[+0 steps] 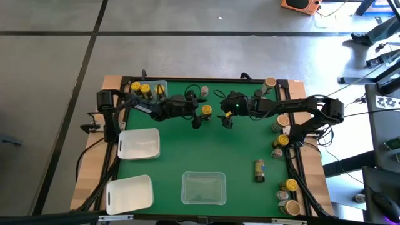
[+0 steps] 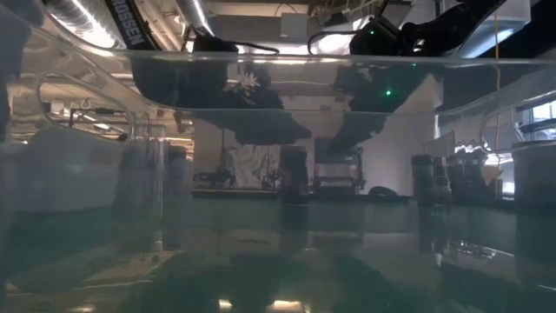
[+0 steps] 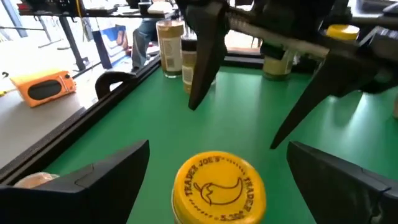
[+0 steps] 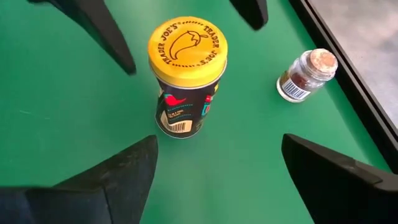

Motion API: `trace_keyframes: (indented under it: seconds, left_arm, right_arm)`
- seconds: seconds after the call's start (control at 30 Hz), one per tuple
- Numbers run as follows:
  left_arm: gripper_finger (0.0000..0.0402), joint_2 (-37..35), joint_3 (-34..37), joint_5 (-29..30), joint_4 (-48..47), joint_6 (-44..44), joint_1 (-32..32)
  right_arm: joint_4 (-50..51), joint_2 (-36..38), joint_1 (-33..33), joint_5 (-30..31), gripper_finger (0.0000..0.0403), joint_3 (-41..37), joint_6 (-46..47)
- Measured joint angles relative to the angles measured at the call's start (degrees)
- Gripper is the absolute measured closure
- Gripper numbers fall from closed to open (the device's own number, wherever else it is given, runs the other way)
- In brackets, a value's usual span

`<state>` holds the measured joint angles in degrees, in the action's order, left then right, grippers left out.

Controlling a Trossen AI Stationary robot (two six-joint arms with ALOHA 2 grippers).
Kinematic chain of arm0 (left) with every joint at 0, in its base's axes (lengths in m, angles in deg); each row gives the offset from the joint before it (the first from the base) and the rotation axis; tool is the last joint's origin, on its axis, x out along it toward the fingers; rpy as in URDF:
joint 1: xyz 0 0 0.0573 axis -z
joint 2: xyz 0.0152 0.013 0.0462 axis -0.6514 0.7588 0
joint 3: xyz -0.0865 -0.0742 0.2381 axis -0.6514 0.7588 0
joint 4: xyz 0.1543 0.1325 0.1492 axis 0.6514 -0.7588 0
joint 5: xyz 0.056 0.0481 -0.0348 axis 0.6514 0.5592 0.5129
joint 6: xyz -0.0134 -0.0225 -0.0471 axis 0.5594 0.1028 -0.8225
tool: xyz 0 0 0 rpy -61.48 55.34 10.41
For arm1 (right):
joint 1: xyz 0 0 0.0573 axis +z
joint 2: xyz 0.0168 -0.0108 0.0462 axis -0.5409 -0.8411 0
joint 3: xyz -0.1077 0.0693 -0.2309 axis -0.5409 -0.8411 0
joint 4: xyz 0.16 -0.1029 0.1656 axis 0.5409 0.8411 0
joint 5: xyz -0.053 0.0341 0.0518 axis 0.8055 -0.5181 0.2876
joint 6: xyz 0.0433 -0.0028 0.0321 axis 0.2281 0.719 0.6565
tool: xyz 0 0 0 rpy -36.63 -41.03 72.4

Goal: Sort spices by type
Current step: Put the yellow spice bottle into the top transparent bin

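Yellow-lidded jar (image 1: 206,110) between spread left gripper (image 1: 195,121) and spread right gripper (image 1: 226,121).

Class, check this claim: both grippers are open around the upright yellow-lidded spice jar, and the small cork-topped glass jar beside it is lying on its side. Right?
Not quite. The small cork-topped glass jar stands upright, as the right wrist view shows. The rest holds: the left gripper and right gripper are open around the upright yellow-lidded spice jar.

Four rectangular plastic trays sit on the green table: one clear tray (image 1: 154,87) holding three yellow-lidded cylindrical spice jars (image 1: 145,89), two white trays (image 1: 139,143), and one clear tray (image 1: 203,188). Outside the trays, three more yellow-lidded jars (image 1: 206,110) show, three small cork-topped glass jars (image 4: 306,74), and one jar lying on its side (image 1: 259,169).
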<state>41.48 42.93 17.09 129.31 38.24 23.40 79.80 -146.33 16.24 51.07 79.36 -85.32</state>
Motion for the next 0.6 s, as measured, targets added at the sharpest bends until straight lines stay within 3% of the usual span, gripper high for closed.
trace_keyframes:
  seconds: [0.43,0.6]
  left_arm:
    - [0.0023,4.4,-0.1,-0.1,1.6,0.8,-0.4]
    - [0.0056,6.6,-0.8,-0.1,5.3,0.9,-0.4]
  right_arm:
    - [-0.3,0.0,0.0,0.0,0.0063,0.0,0.0]
    - [-0.5,0.0,0.0,0.0,0.0063,0.0,0.0]
